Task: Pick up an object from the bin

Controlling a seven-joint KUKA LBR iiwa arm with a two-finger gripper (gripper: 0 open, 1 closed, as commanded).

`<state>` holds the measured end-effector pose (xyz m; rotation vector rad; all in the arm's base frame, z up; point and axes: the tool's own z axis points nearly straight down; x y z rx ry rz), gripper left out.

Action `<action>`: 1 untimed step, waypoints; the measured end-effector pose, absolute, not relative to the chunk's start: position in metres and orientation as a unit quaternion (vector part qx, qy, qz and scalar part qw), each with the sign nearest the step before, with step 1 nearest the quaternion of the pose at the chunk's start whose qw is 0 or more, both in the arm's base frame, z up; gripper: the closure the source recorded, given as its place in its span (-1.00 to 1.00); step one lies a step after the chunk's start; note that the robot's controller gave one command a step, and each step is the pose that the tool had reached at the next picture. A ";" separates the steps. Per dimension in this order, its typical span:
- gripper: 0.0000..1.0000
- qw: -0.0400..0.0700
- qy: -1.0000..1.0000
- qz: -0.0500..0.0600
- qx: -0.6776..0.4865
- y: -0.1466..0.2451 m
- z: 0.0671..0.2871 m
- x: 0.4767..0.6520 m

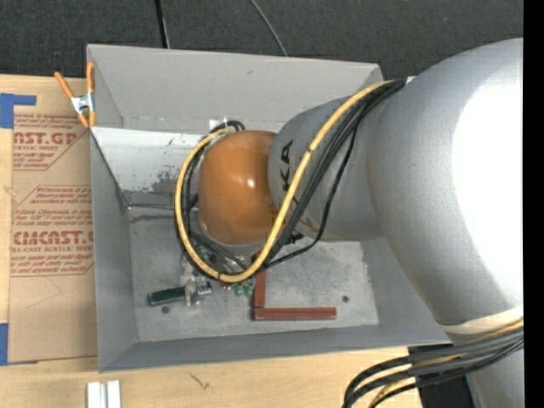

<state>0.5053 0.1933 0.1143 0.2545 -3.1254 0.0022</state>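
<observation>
Arm (425, 194) comes in over the right edge of the bin (110, 253) and covers the middle and right of the bin floor. The orange cover (236, 189) on the wrist sits over the floor's centre-left, with yellow and black cables (183, 202) looped round it.

The hand (204, 277) is tucked under the cover, low over the floor toward the lower-left corner as seen. It is mostly hidden, so I cannot tell if it is released or clenched. Nothing is seen grasped in it.

A silvery bit (197, 291) lies right below the cover's lower rim and is the thing closest to the hand. Whether they touch cannot be told. A dark green piece (166, 297), short and stick-like, lies flat just left of the silvery bit, toward the lower-left corner. It is touching or all but touching that bit.

A red-brown L-shaped piece (293, 313) lies flat along the middle of the bin's lower edge. Its long leg runs parallel to that edge and its short leg points toward the upper wall. A small green scrap (245, 289) sits just beside the tip of the short leg, partly under the cable loop. The dark green piece and the L-shaped piece are well apart.
</observation>
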 end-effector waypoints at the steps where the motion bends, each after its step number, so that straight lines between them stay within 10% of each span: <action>1: 1.00 0.000 -0.997 0.000 0.082 0.187 0.162 0.506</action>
